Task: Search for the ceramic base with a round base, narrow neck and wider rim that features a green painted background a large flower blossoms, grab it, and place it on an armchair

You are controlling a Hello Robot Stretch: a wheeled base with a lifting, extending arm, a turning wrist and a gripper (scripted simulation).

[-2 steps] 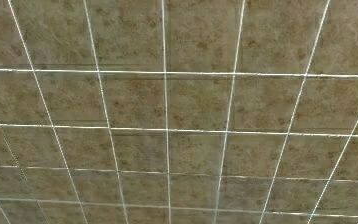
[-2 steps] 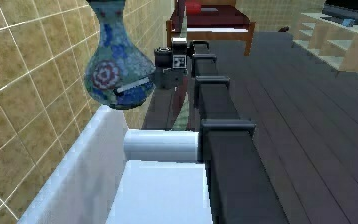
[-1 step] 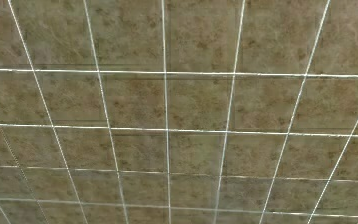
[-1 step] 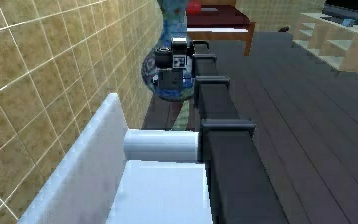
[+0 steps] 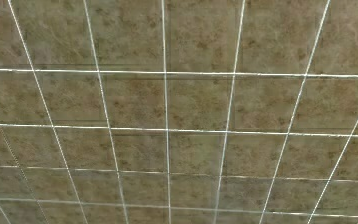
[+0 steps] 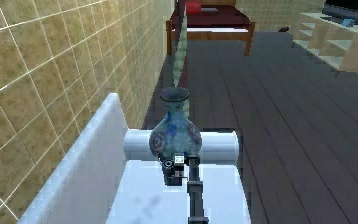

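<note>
Green narrow-necked ceramic vase (image 6: pixel 175 128) at the hand (image 6: pixel 173 166), by a white cushioned armchair (image 6: pixel 92 175). I cannot tell the hand's grip. On that rounded bolster (image 6: pixel 215 146) it may topple.

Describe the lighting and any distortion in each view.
Forward view: the tiled wall is evenly lit, with no glare or shadow. Its grout lines slant inward toward the bottom, which happens only in the picture. Arm side view: the white armchair is the brightest area, the vase reads darker against it, and the plank floor stays dim.
</note>
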